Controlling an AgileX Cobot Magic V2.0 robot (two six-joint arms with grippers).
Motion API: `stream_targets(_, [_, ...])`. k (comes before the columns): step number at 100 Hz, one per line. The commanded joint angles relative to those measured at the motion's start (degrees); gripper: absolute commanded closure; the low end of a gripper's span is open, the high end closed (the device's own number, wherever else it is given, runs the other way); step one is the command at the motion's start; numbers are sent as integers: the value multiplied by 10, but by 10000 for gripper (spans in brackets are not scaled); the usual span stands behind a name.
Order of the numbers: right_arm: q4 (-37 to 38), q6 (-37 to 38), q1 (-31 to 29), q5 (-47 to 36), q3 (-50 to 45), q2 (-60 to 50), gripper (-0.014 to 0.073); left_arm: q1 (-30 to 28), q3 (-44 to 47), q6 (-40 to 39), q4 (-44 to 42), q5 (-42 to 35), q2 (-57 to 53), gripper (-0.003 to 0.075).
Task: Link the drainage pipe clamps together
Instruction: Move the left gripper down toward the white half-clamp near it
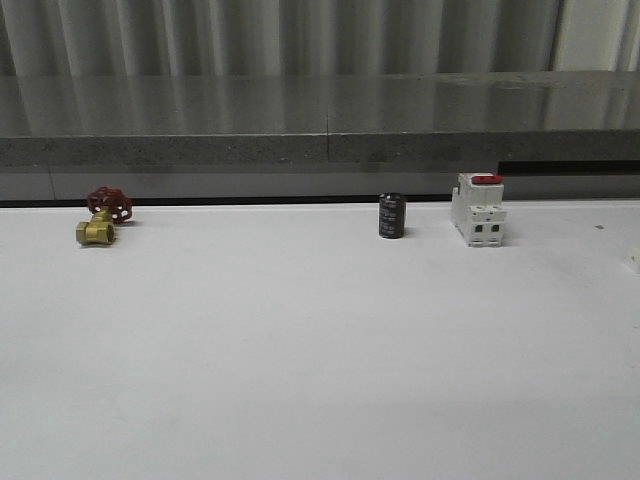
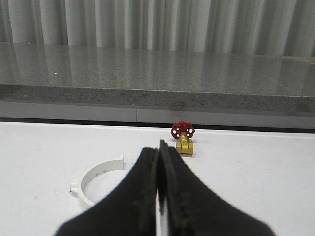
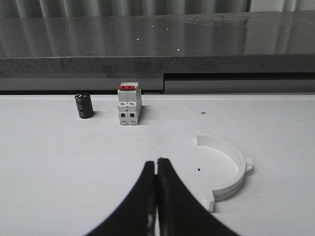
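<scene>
One white half-ring drainage pipe clamp lies flat on the white table in the left wrist view, just beside my left gripper, partly hidden behind its dark finger. My left gripper is shut with nothing between the fingers. In the right wrist view the other white half-ring clamp lies flat on the table, close beside my right gripper, its small lug pointing away from the fingers. That gripper is shut and holds nothing.
A brass valve with a red handwheel sits at the back left of the table. A small dark cylinder and a white boxy red-topped switch stand at the back right. A grey stone ledge runs behind the table.
</scene>
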State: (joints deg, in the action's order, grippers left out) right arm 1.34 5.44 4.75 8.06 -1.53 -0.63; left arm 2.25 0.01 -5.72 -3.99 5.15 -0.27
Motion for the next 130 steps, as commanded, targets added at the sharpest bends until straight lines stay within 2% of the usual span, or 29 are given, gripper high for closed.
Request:
stream_targets(1, [3,-6,0,-45,9,-11,661,-2,26,-1,-1,-46,-15,741])
stream_targets(25, [3,-6,0,-45,9,-11,661,-2,26,-1,-1,-47,-15,741])
stream_targets(37, [3,-6,0,-45,9,-11,661,-2,7,-1,40,-17,-12,741])
stream_targets(49, [3,-6,0,-45,9,-11,661,-2,-44,-1,40,33,11,741])
stream_targets(64, [3,-6,0,-45,9,-11,661,-2,-131,-1,37,52,83,741])
stream_targets(76, [3,-6,0,-45,9,-11,661,-2,-227,-1,20,125,161,741])
stream_targets(100, [3,-6,0,-45,9,-11,661,-2,-401,-1,16,358,326,741])
stream_targets(110, [3,-6,0,-45,9,-11,661,-2,-431,-1,16,388,374,741])
stream_targets(130, [3,-6,0,-45,9,-11,661,-2,-433,-1,16,404,435,741])
